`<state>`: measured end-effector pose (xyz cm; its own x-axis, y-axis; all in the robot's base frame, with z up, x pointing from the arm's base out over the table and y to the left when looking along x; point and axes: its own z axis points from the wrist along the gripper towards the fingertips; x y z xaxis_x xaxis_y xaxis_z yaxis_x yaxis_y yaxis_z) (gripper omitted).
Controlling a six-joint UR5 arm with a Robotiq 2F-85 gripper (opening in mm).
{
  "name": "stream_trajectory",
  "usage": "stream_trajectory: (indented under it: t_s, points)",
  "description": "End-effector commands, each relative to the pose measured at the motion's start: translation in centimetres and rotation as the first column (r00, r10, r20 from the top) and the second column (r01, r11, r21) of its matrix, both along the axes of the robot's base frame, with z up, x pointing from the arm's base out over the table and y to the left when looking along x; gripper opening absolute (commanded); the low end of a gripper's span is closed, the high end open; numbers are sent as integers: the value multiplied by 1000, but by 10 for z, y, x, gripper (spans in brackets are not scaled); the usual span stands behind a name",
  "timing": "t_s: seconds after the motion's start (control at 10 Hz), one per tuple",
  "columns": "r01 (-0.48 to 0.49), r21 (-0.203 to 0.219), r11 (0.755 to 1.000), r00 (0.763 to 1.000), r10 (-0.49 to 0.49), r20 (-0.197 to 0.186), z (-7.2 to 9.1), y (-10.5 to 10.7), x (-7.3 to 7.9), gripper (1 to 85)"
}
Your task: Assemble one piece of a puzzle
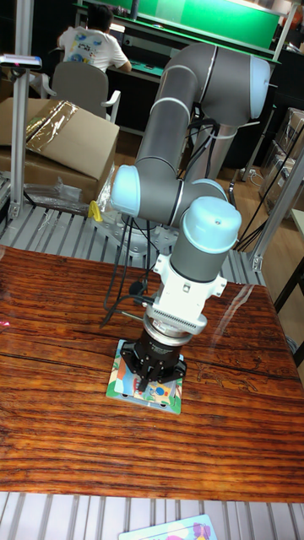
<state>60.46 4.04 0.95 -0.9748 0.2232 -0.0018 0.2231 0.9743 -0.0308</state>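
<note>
From the tall fixed view we are seeing the arm [181, 126] folding over and pointing its wrist straight down onto the puzzle [145, 379], which is lying flat on the wooden table [59, 337]. The gripper [154, 377] is sitting right over the board, and we cannot tell whether its fingers are spread or pinching a piece. Behind, a person [89, 42] is sitting beside a cardboard box [63, 139], well apart from the puzzle.

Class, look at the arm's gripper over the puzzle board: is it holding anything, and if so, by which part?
It cannot be told. The gripper is down on the puzzle board, and its body hides the fingertips and any piece between them.
</note>
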Motion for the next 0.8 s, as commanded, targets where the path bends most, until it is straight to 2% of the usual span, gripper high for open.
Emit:
stream_trajectory:
  t_s: [0.0, 0.7]
  points:
    - [-1, 16, 1000, 1000, 1, 11, -1, 3, 3, 13]
    - [-6, 16, 1000, 1000, 5, 23, -4, 4, 5, 13]
